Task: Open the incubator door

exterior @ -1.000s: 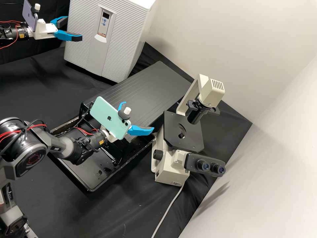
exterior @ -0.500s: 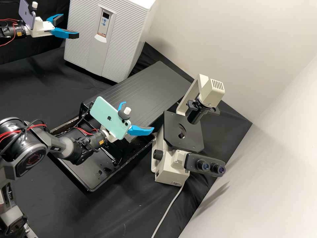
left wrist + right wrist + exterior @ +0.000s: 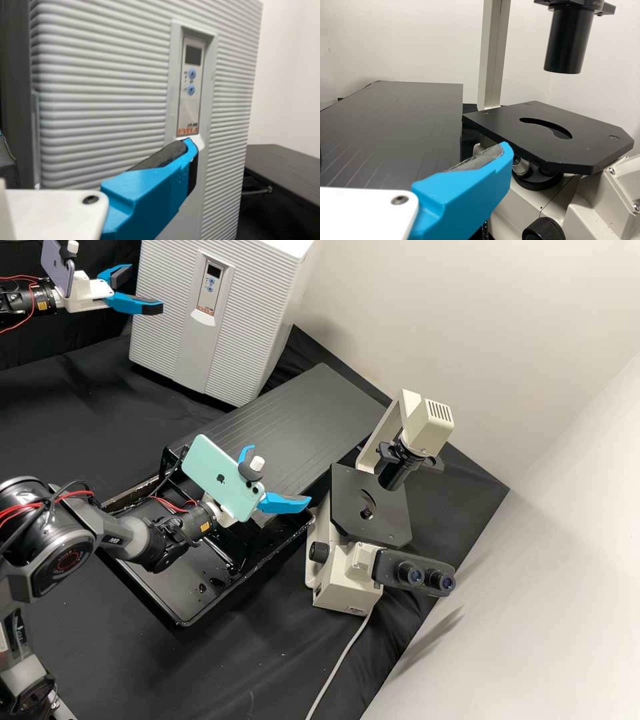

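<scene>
The white, boxy incubator (image 3: 291, 307) stands in the upper part of the high view, its pale grey ribbed door (image 3: 173, 293) shut. At upper left, the left arm's white gripper with 2 bright blue fingers (image 3: 145, 289) is spread and empty in front of the door; I cannot tell whether it touches. Near the centre, the right arm's matching white-and-blue gripper (image 3: 279, 475) is likewise parted, holding nothing, beside the cream microscope with a black stage (image 3: 373, 507). A mint-green phone (image 3: 217, 470) is mounted on that arm.
</scene>
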